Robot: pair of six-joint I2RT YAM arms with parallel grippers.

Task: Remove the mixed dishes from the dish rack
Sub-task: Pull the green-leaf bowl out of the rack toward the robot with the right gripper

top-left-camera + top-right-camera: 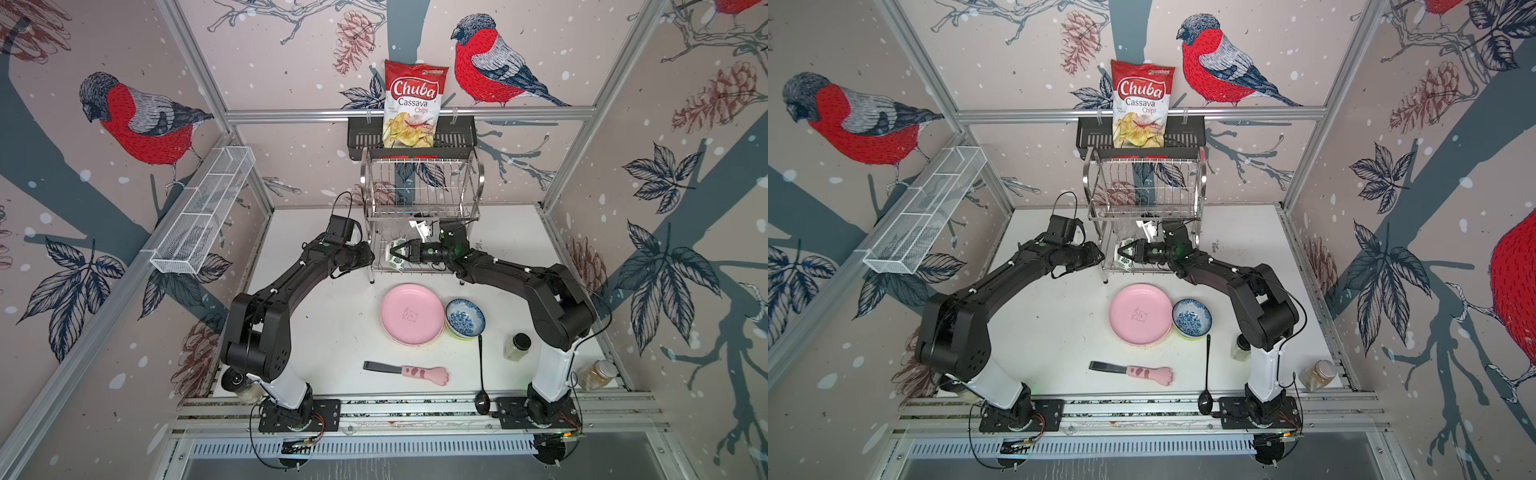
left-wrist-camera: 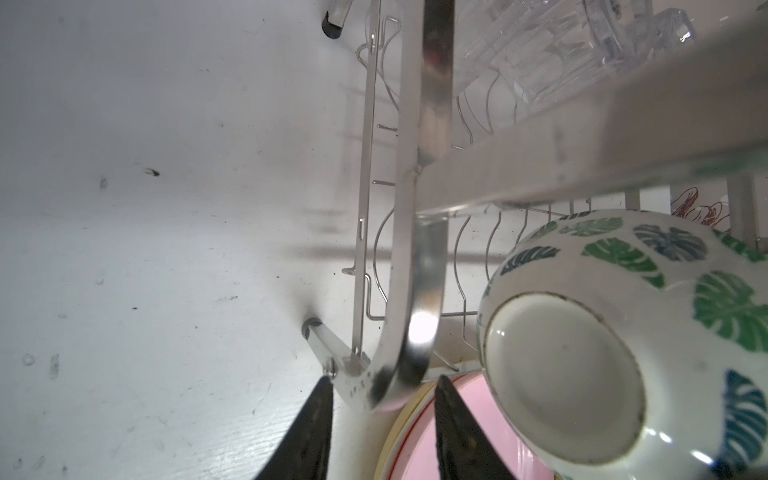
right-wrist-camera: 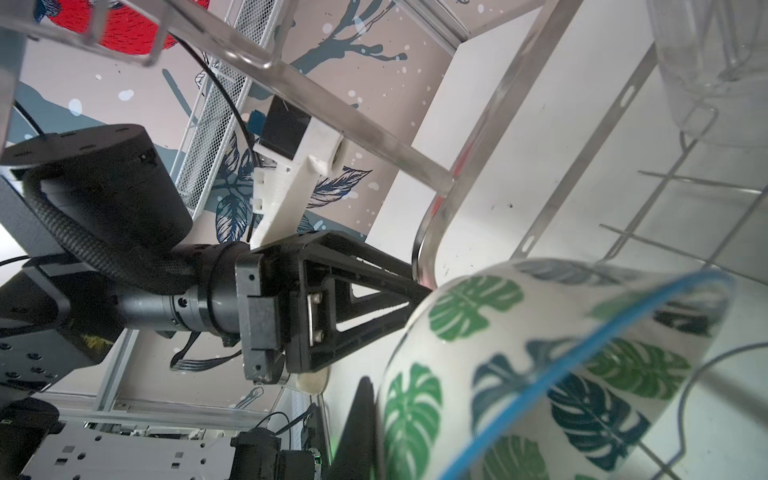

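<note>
The steel dish rack (image 1: 419,187) (image 1: 1146,187) stands at the back of the table. My right gripper (image 1: 397,251) (image 3: 374,399) reaches into its lower tier, shut on the rim of the green-leaf bowl (image 1: 397,262) (image 3: 540,374), which is tilted on its side. The left gripper (image 1: 371,257) (image 2: 384,399) is open at the rack's left end, its fingers (image 2: 320,424) either side of the curved side handle (image 2: 419,291). Clear glasses (image 2: 552,45) lie further back in that tier. A pink plate (image 1: 411,313) and a blue-white bowl (image 1: 464,318) sit on the table in front.
A chips bag (image 1: 411,104) stands in the black basket (image 1: 361,137) above the rack. A white mesh tray (image 1: 203,212) hangs on the left wall. A black spoon (image 1: 481,374), a pink-handled scraper (image 1: 415,372) and jars (image 1: 516,345) lie near the front.
</note>
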